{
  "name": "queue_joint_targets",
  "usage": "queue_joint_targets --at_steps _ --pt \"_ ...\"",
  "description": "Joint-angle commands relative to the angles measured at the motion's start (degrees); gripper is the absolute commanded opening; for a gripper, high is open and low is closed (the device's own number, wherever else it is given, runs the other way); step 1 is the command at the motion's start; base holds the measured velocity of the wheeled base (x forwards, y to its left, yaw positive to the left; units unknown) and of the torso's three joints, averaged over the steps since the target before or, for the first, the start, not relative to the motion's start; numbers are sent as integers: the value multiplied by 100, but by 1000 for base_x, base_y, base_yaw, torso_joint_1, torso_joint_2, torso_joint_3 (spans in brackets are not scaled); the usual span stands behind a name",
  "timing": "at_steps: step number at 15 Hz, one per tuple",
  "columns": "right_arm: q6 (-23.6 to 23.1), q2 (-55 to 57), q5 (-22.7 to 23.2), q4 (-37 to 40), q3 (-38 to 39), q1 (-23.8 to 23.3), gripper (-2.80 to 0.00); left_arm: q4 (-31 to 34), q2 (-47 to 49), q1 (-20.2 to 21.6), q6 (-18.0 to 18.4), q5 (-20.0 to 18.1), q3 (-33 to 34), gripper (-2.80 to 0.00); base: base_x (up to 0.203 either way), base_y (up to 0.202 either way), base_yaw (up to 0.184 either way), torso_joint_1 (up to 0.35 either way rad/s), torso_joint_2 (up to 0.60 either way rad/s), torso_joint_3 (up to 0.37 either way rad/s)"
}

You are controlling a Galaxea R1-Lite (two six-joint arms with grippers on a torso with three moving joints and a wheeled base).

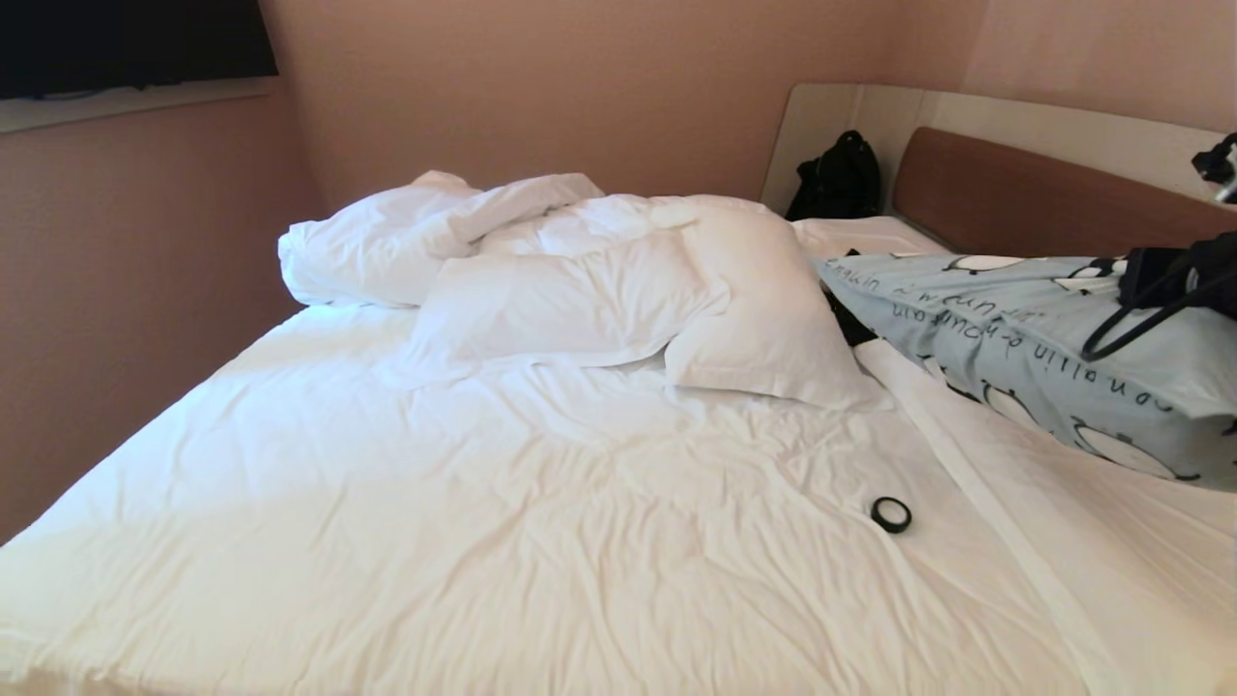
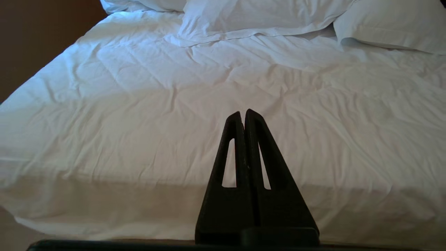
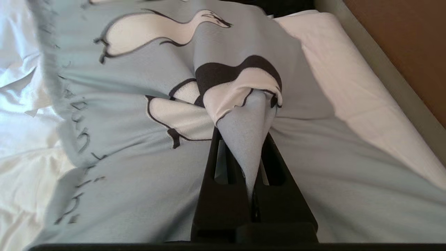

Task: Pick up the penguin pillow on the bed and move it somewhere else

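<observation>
Left gripper [image 2: 245, 115] is sitting idle with its jaws pressed together on nothing, hanging over the near edge of the bed [image 1: 483, 541] in its wrist view; it is not showing in the head view.

Scanning the head view left to right: at about 9 o'clock the wrinkled white sheet is running off toward the pinkish wall. At 11 to 12 o'clock a rumpled white duvet [image 1: 406, 232] is piling up, puffy and creased, with two plain white pillows [image 1: 570, 300] slumping against it, soft rectangles with flanged borders. At 5 o'clock a small black ring [image 1: 891, 514], maybe a tape roll, is lying flat on the sheet. At 1 o'clock a black bag [image 1: 839, 179] is sitting in the corner of the pale headboard frame, beside the brown headboard panel [image 1: 1044, 198].

At 3 o'clock the penguin pillow [image 1: 1024, 338] is tilting up off the mattress, pale blue cotton-looking fabric with black-and-white penguins and dark lettering. The right gripper [image 3: 252, 139] is clamping a bunched fold of its cover, the cloth pinching into a cone between the black fingers [image 3: 275, 153].

Progress, as I judge it: the grasp is done and the lift seems to be starting, the far end rising while the lower edge looks near or on the sheet. Carrying it clear and setting it down elsewhere is left. The grip is on loose fabric only, so the pillow will likely sag and swing.
</observation>
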Motion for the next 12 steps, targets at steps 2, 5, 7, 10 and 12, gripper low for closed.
queue_joint_targets --at_steps 2,5,7,10,12 --pt "-3 -46 -3 -2 0 1 -280 1 -2 2 -2 2 9 -280 -196 0 3 1 2 2" --pt "-3 -96 1 -2 9 2 -280 1 -2 2 -2 2 9 -280 -193 0 0 2 3 5" --pt "5 -145 -3 -2 17 -3 -280 1 -2 2 -2 2 9 -280 -163 0 -2 -2 -2 7" --pt "-3 -298 -12 -2 64 -1 -280 1 -2 2 -2 2 9 -280 0 0 0 0 0 0" --pt "-16 -473 -20 -2 124 5 -280 1 -2 9 -2 2 9 -280 0 0 0 0 0 0"
